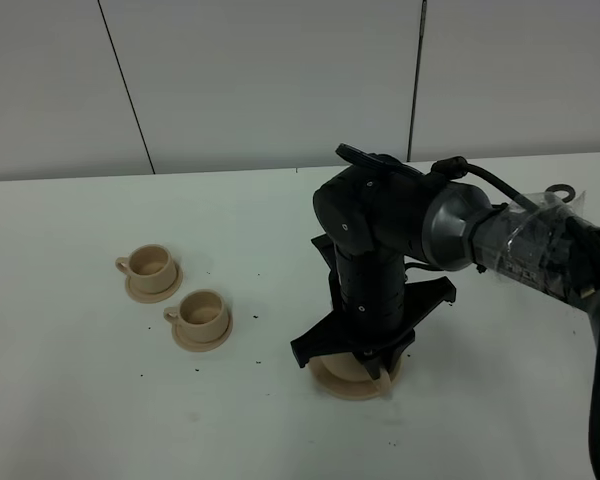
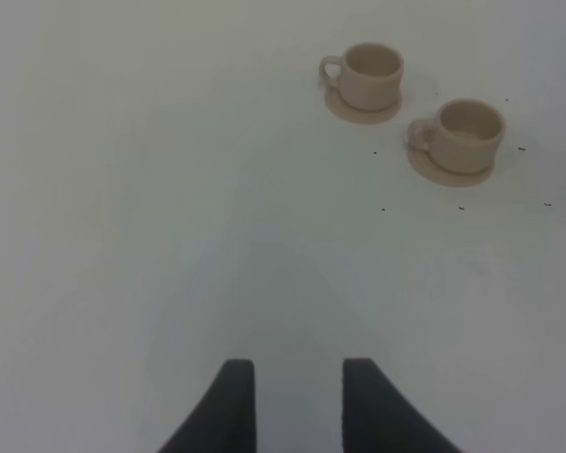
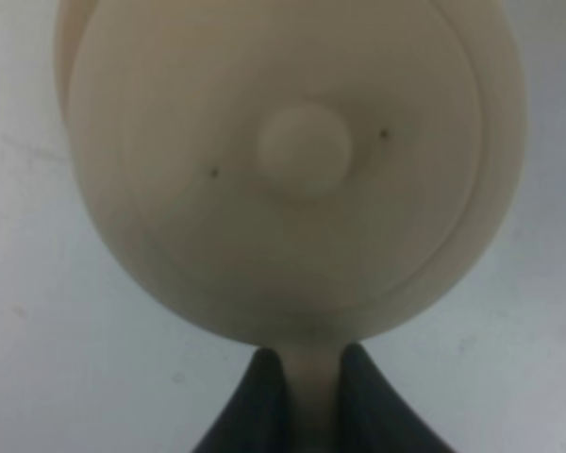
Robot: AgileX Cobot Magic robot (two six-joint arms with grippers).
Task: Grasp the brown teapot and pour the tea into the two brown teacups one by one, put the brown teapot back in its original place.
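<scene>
Right gripper (image 3: 308, 363) is pinched nearly shut on the loop handle of the brown teapot (image 3: 292, 170), with the thin tan handle clamped between the two dark fingers. The pot is at the near right of centre on the bench (image 1: 70, 400), under the arm, on or just over its wide saucer (image 1: 325, 384); I cannot tell whether it has lifted clear. The two brown teacups (image 1: 151, 263) (image 1: 201, 310) sit on their small saucers to the left, close together and well apart from the pot. Left gripper (image 2: 298, 366) hangs over bare bench with its fingers parted, holding nothing.

The hold is narrow and at one edge of a heavy round pot. On lifting, the body could swing or twist about the fingers, throwing the spout off line. The knobbed lid (image 3: 305, 149) looks loose, so a steep tilt may let it slide off. The cups are small, so a drifting spout would likely spill tea onto the bench or nudge a cup.
</scene>
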